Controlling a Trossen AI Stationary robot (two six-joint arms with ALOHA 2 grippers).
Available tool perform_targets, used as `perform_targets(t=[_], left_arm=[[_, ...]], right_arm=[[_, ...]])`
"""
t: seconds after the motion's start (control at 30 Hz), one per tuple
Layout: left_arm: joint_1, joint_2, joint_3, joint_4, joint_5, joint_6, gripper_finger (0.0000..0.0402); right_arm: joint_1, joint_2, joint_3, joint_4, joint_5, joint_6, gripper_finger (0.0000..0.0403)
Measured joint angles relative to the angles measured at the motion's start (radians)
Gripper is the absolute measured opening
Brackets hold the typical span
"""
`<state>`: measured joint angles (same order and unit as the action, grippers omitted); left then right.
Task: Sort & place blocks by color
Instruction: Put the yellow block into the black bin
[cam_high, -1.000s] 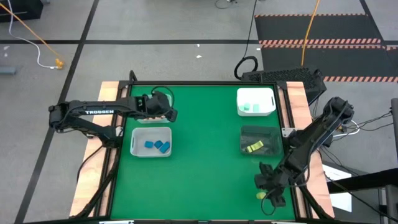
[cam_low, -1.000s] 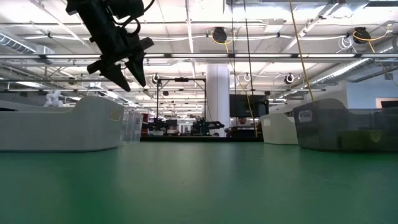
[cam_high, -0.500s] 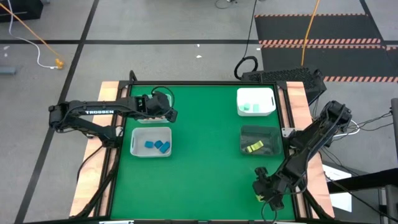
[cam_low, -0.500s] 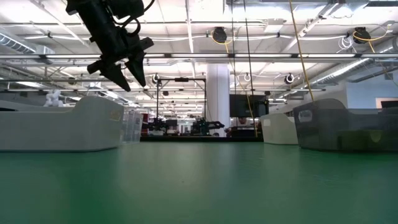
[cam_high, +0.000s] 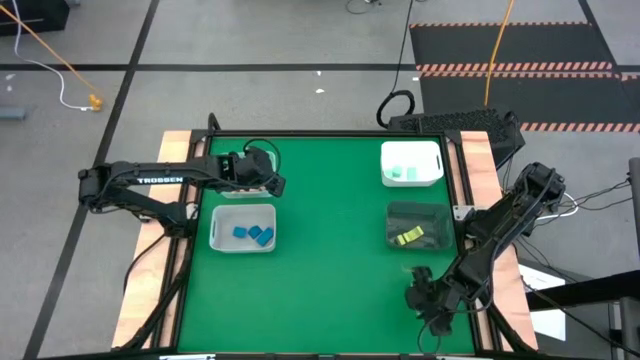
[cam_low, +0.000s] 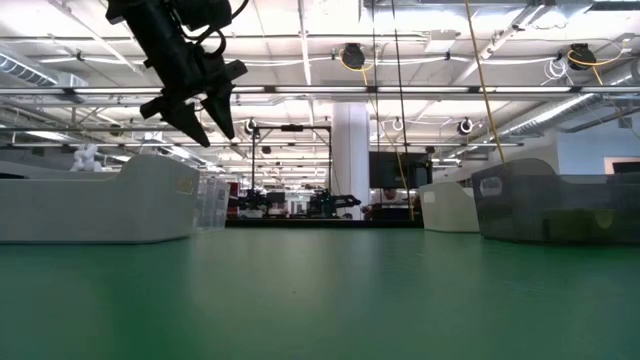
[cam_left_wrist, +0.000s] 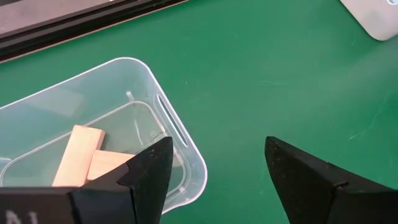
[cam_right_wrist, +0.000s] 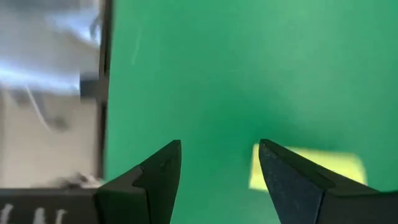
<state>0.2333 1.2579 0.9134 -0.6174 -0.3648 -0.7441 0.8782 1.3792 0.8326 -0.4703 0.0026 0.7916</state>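
Note:
My right gripper (cam_high: 424, 300) is open low over the table's near right part. In the right wrist view (cam_right_wrist: 217, 149) a yellow block (cam_right_wrist: 336, 167) lies flat on the green table, partly behind one finger and not in the gap. My left gripper (cam_high: 272, 182) is open and empty, above the edge of a clear bin (cam_left_wrist: 180, 140) at the far left. That bin holds tan wood blocks (cam_left_wrist: 81, 158). In the low view my left gripper (cam_low: 198, 122) hangs well above the table. Blue blocks (cam_high: 252, 234) lie in a white bin, mint blocks (cam_high: 404, 172) in another, and yellow blocks (cam_high: 408, 237) in a dark bin.
The white bin with the blue blocks (cam_high: 222, 240) stands left of centre. The white bin with the mint blocks (cam_high: 432, 152) is at the far right, and the dark bin (cam_high: 436, 216) is just nearer than it. The table's near edge and right edge run close to my right gripper.
My right gripper has shifted a little down toward the table. It now covers the yellow block that showed beside it in the high view. My left arm has kept still.

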Motion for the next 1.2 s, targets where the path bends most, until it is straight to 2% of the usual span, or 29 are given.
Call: perform_targets(t=[0.2, 0.33, 0.47, 0.53, 0.63, 0.77, 1.2], left_arm=[[0.0, 0.0, 0.0, 0.0, 0.0, -0.021, 0.0255], [0.0, 0.0, 0.0, 0.0, 0.0, -0.02, 0.0255], [0.0, 0.0, 0.0, 0.0, 0.0, -0.02, 0.0255], [0.0, 0.0, 0.0, 0.0, 0.0, -0.019, 0.0255], [0.0, 0.0, 0.0, 0.0, 0.0, -0.008, 0.0255], [0.0, 0.0, 0.0, 0.0, 0.0, 0.006, 0.0255], [0.0, 0.0, 0.0, 0.0, 0.0, 0.005, 0.0255]], right_arm=[[-0.005, 0.0, 0.0, 0.008, -0.062, 0.641, 0.0205], [0.017, 0.0, 0.0, 0.081, -0.076, 0.959, 0.0205], [0.016, 0.0, 0.0, 0.018, -0.063, 1.324, 0.0205], [0.019, 0.0, 0.0, -0.034, -0.049, 1.431, 0.0205], [0.021, 0.0, 0.0, -0.129, -0.022, 1.52, 0.0205], [0.005, 0.005, 0.0, -0.203, -0.003, 1.535, 0.0205], [-0.053, 0.123, -0.002, -0.167, -0.001, 1.458, 0.0204]])
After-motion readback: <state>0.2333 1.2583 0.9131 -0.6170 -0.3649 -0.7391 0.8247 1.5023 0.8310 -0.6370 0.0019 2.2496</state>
